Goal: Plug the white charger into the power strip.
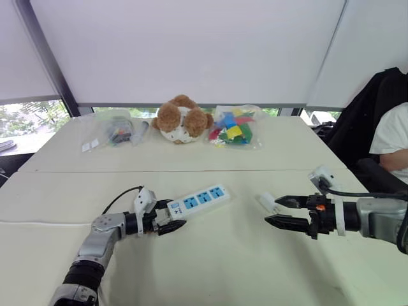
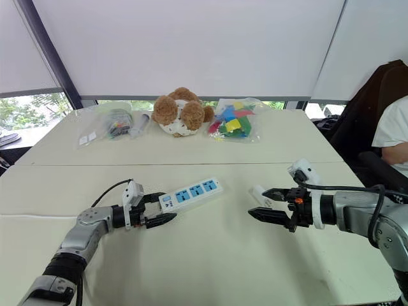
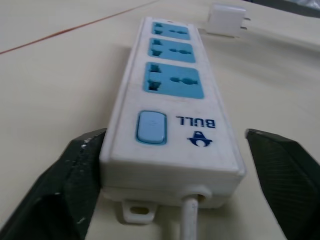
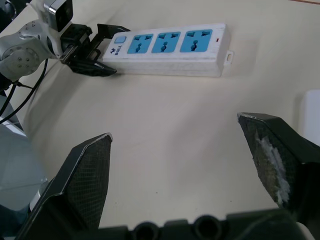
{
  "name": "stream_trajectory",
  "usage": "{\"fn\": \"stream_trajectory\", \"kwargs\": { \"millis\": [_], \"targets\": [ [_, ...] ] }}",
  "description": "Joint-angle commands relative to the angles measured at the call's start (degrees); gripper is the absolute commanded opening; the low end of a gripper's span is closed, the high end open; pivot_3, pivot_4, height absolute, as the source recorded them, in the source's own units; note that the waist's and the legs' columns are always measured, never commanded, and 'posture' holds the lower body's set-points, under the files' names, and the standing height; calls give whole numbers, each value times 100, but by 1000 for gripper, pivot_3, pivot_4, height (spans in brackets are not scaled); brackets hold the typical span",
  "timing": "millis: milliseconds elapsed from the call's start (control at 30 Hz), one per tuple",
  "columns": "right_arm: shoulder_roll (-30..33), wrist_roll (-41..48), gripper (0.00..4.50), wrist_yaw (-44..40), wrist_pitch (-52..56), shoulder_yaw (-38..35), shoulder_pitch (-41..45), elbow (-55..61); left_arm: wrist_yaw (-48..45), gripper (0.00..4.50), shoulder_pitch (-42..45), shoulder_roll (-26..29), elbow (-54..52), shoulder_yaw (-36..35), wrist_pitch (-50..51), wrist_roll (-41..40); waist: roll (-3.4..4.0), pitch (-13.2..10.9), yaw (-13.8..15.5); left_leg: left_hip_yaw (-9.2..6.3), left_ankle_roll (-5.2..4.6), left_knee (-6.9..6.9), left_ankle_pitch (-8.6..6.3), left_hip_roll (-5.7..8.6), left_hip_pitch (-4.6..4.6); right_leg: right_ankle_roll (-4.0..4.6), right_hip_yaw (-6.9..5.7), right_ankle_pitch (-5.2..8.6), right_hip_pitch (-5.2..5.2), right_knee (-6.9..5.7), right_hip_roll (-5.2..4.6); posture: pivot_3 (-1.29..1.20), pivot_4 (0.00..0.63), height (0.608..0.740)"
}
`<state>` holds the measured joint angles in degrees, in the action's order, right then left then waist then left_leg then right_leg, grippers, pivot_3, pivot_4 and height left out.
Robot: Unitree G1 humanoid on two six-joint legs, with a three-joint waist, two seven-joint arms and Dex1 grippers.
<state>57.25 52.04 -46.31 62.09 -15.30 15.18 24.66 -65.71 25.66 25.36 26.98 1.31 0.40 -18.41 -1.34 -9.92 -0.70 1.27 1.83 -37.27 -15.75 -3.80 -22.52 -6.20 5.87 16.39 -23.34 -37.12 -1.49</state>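
Observation:
The white power strip [image 1: 199, 200] with three blue sockets lies flat on the table, left of centre. My left gripper [image 1: 173, 215] is open and straddles its switch end; in the left wrist view one finger [image 3: 80, 170] touches the strip's [image 3: 170, 100] side, while the other stands apart. The white charger [image 1: 268, 202] lies on the table to the right of the strip, prongs visible in the left wrist view [image 3: 226, 21]. My right gripper [image 1: 273, 210] is open well above the table, with the charger [image 4: 311, 112] below and outside its fingers, holding nothing.
At the table's far side sit a brown teddy bear [image 1: 182, 119], a bag of coloured blocks [image 1: 233, 127] and a bag of small items [image 1: 118, 131]. A person in a white top [image 1: 392, 140] sits at the right. The strip's white cord [image 3: 190, 225] runs back under my left wrist.

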Motion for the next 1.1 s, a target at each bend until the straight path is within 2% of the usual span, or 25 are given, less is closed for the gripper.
{"fn": "stream_trajectory", "kwargs": {
  "millis": [33,267,467,600,700,733,833,933,1033,1100],
  "targets": [
    [132,46,4500,-83,-9,-93,46,107,-25,3044,64,-71,14,-5,-149,33,0,0,1,0,0,0,0,0,0,0,0,0,1,0,0,0,150,739],
    [135,179,4500,-96,87,-219,72,66,-289,3049,287,29,237,175,-348,298,1,0,8,-1,0,-3,0,1,0,-1,0,0,2,0,0,0,150,739],
    [892,-309,4500,-595,-43,-182,158,-672,-1188,3049,978,144,755,689,-635,713,0,0,24,0,0,-5,0,5,-4,1,0,1,3,4,-3,0,150,739],
    [1391,-891,4500,-748,202,793,990,-1522,-1637,3049,1454,48,1341,902,-876,929,1,0,-7,4,0,-11,0,7,-2,13,1,7,4,6,-6,0,150,739],
    [1397,-1564,4500,-1218,-60,1777,1938,-2185,-1870,3049,1713,-20,1795,1043,-1078,1108,2,1,-19,3,0,-5,0,5,-3,17,1,9,-2,5,-4,0,150,739],
    [1310,-1971,4500,-1510,-193,2330,2480,-2494,-1948,3049,1784,-39,1968,1083,-1137,1174,2,1,-13,4,0,-4,0,5,-3,15,1,8,-6,4,-4,0,150,739],
    [809,-3129,4500,-2384,-430,3855,4075,-3676,-2057,3049,1906,-112,2307,1148,-1328,1326,12,2,-38,5,0,-6,0,6,-12,2,2,1,-17,1,-2,0,150,739],
    [31,-4156,4500,-2971,-914,4849,5246,-5307,-2019,3049,1957,-218,2427,1129,-1391,1361,15,4,11,3,-1,-7,0,5,-25,-2,1,0,-26,-4,0,0,150,739],
    [-720,-4957,4500,-3521,-1606,5440,5967,-6886,-1985,3049,1911,-246,2411,1106,-1437,1368,26,10,78,-1,-1,-17,0,5,-64,-7,-8,-1,-53,-8,-2,0,150,739],
    [-1117,-5304,4500,-3751,-1930,5578,6248,-7723,-1968,3049,1851,-246,2333,1098,-1435,1361,27,10,129,2,-1,-28,0,6,-98,-17,-8,-6,-90,-15,-5,0,150,739]
  ]
}}
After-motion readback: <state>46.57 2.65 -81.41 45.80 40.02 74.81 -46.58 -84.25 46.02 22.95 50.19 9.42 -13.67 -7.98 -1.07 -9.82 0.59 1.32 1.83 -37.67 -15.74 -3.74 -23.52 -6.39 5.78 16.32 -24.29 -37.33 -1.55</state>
